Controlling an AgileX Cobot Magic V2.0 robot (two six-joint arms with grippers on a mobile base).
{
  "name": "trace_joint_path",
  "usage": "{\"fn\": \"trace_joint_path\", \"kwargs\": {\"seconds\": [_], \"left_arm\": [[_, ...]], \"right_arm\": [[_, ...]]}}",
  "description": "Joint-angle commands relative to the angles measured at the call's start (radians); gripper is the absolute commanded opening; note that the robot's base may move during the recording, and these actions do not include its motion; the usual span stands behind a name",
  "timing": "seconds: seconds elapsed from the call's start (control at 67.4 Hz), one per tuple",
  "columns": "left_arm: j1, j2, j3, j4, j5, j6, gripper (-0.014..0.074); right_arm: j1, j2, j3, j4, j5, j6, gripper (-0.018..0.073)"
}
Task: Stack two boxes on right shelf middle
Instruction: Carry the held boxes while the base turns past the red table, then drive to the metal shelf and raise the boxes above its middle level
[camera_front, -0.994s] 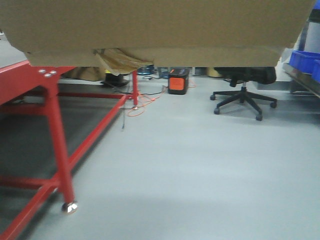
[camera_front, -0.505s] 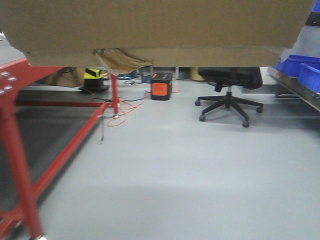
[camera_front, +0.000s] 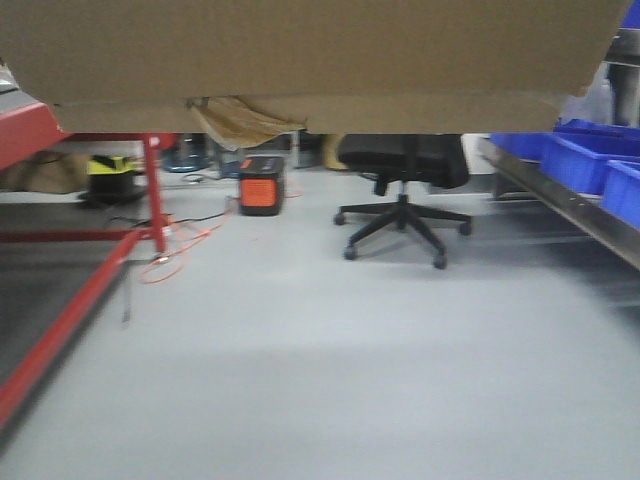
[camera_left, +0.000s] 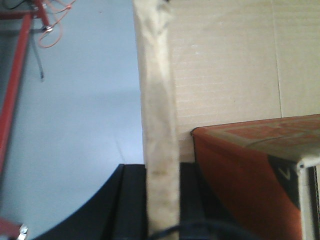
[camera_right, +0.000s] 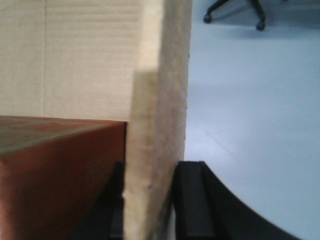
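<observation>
Front-facing view shows the large cardboard box carried high above the floor. Our left pincer and right pincer each clamp one of its side walls. The shelf with blue bins stands near at right; we judge the placing and stacking are not yet done.

Soft motion blur throughout; even overhead light.

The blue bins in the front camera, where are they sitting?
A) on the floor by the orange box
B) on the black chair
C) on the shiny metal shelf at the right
C: the blue bins sit in a row on the metal shelf along the right edge of the view.
</observation>
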Motion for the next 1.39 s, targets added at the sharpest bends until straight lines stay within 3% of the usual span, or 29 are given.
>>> {"fn": "trace_joint_path", "kwargs": {"seconds": [0.0,1.38], "left_arm": [[-0.005,-0.018,-0.008,0.011,-0.031,-0.001,-0.0111],[-0.005,-0.018,-0.008,0.016,-0.031,-0.001,-0.0111]], "right_arm": [[-0.013,-0.012,-0.004,-0.055,-0.039,0.02,-0.0162],[-0.013,-0.01,-0.004,-0.055,-0.083,0.02,-0.0162]]}}
